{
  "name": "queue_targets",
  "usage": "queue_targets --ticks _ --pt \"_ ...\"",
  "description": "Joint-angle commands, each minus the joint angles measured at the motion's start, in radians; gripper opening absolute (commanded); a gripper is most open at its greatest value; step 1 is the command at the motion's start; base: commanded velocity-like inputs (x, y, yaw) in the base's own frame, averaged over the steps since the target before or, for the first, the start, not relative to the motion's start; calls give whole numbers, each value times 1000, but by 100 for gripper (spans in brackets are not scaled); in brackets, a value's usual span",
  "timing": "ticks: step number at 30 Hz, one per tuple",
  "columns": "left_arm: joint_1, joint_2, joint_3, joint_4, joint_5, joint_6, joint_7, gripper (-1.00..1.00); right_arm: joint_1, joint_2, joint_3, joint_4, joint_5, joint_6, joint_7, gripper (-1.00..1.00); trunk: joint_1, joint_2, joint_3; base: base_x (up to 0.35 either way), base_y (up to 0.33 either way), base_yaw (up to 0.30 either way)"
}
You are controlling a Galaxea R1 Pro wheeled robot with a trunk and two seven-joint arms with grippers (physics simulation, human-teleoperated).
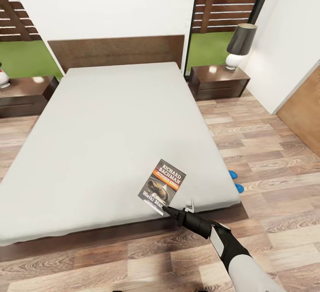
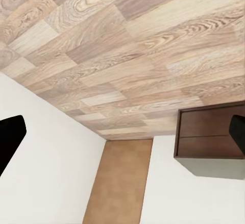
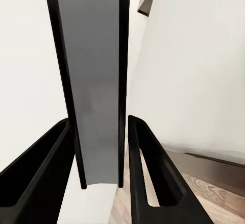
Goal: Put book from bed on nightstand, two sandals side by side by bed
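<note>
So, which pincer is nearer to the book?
Right. The right pincer is at the book, its fingers on both sides of the near edge. The left pincer is open, facing floor and wall with no book near.

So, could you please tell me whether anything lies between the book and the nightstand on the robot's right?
Nothing visible does. The right gripper jaws close around the book near the bed's foot. From there, bare mattress and open floor lead to the nightstand, though a lamp occupies its far corner.
</note>
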Motion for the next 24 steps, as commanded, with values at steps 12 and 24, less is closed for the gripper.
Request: queue_targets --ticks 12,24 --pt "0 0 -7 1 -1 -5 4 100 0 3 -4 1 1 9 4 -100 -46 84 56 0 0 0" --pt "0 0 -7 1 -1 -5 3 100 0 4 -4 1 1 6 4 -100 -92 168 113 0 0 0"
